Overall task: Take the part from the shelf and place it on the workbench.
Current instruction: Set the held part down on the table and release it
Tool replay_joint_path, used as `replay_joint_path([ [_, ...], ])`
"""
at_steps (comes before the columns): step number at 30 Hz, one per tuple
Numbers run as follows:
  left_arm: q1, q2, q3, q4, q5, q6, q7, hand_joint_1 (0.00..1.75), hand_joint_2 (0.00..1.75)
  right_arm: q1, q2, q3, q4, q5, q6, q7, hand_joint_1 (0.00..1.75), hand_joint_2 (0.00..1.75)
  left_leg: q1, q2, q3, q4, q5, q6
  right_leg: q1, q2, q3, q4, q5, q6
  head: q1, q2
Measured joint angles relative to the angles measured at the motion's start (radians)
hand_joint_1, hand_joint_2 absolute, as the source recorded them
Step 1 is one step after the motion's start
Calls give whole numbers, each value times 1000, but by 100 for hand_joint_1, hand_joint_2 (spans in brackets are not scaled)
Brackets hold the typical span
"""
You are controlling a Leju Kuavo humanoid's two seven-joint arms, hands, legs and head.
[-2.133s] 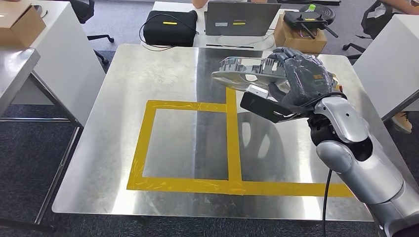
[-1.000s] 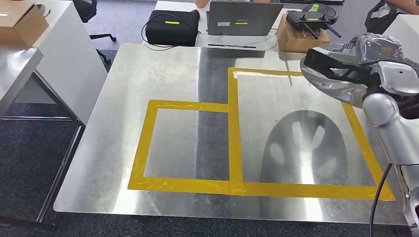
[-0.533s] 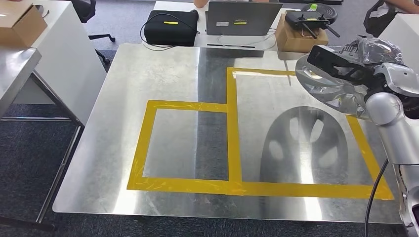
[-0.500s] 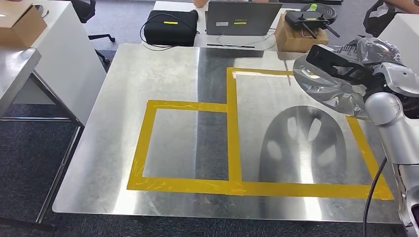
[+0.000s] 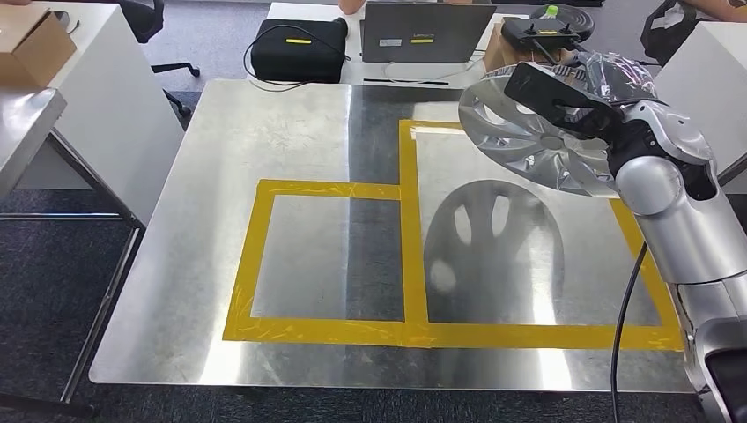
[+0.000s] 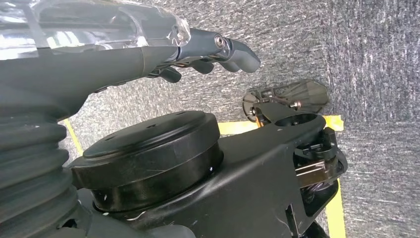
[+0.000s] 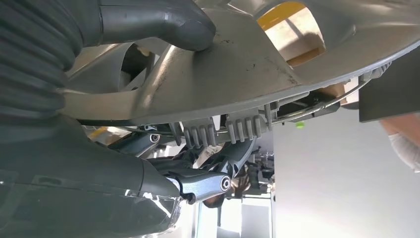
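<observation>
1. The desk point(image 5: 291, 141) is shiny silver grey, with a darker grey stripe down its middle.
2. Yellow tape point(image 5: 407, 256) makes boxes on the desk.
3. The part point(image 5: 528, 141) is a silver wheel cover with spokes and dark gaps. Its shadow on the desk is dark grey with light spots.
4. The right robot hand point(image 5: 608, 75) is dark grey under clear shiny wrap. Its arm is silver with black joints.
5. The left robot hand point(image 6: 213, 49) is dark grey.
6. The floor point(image 5: 53, 264) is dark blue-grey carpet with speckles.
7. The bag point(image 5: 298, 48) is black with a small yellow strip.
8. The laptop point(image 5: 427, 31) is grey.
9. The box point(image 5: 40, 40) is brown.
</observation>
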State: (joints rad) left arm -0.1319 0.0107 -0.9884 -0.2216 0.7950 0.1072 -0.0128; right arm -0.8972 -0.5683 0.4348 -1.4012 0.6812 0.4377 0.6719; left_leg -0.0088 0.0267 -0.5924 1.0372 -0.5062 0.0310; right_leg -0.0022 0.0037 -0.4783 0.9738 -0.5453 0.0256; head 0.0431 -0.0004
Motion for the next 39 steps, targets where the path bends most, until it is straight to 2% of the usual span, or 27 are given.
replay_joint_path([
  [10,0,2,0,0,2,0,0,0,175,-13,19,43,0,-22,-10,-8,175,175,0,-4,-1,0,0,0,0,0,0,0,1,1,0,0],
  [21,0,2,0,1,6,0,-8,0,175,-64,79,132,-8,-54,-45,-34,175,175,0,-4,-1,0,0,0,0,-1,0,0,1,1,-1,0],
  [39,1,2,0,4,-15,-9,-28,0,175,-84,91,217,1,-76,-77,-47,175,175,0,-15,-1,0,0,0,0,-4,0,0,1,1,-1,0],
])
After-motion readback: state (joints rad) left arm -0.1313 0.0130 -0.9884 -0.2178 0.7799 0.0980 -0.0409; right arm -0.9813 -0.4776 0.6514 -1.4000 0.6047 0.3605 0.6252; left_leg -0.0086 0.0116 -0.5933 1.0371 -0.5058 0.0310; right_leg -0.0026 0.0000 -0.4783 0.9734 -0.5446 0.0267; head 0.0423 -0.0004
